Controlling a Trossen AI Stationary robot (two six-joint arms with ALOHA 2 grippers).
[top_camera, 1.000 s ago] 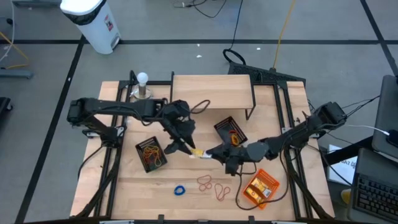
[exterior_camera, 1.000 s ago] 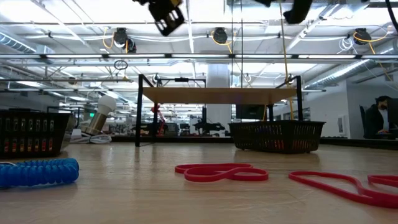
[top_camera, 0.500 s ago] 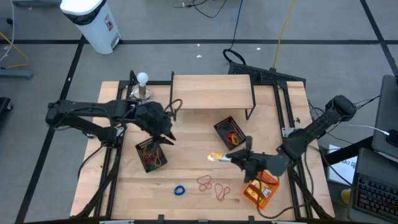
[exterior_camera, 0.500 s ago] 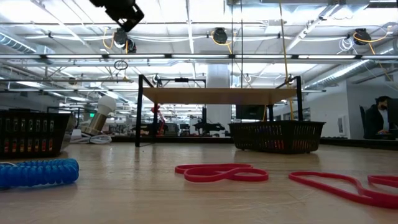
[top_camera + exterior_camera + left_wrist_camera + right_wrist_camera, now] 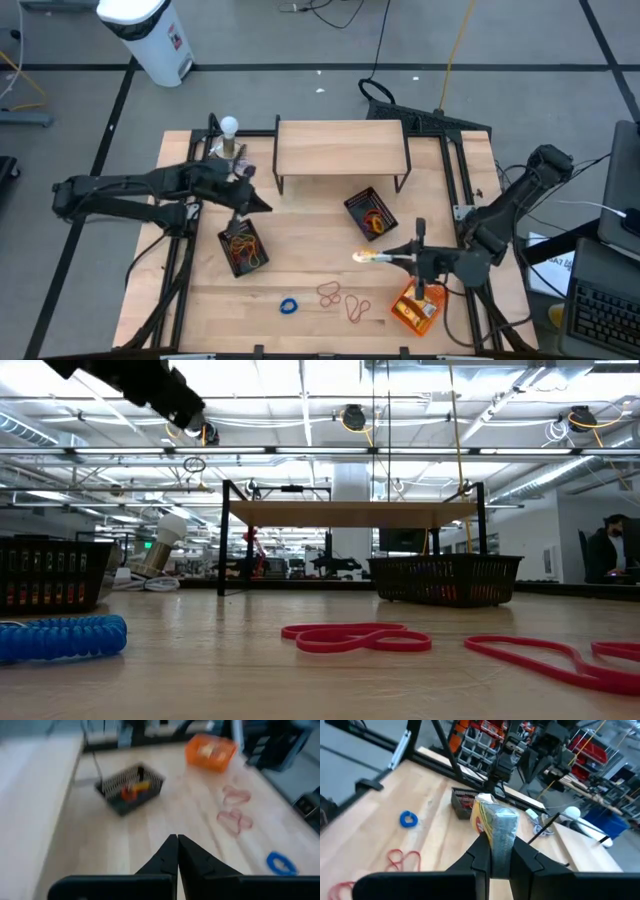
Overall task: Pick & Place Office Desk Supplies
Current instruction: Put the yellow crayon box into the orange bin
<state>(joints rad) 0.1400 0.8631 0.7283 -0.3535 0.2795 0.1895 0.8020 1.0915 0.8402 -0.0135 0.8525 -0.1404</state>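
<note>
Now the right gripper (image 5: 372, 256) hangs above the desk (image 5: 300, 250), its jaws clamped on a yellow-and-white packet (image 5: 496, 827), between the mesh tray (image 5: 368, 211) and the orange tray (image 5: 418, 303). Red bands (image 5: 340, 298) and a blue loop (image 5: 289, 306) lie near the front edge. Off to the side, the left gripper (image 5: 177, 851) has its jaws together, above the other mesh tray (image 5: 242, 247).

Grey floor (image 5: 300, 40), white bin (image 5: 150, 35)

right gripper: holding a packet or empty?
Holding. In the right wrist view the right gripper has its fingers clamped on a yellow-and-white packet; the high view shows it above the table.
</note>
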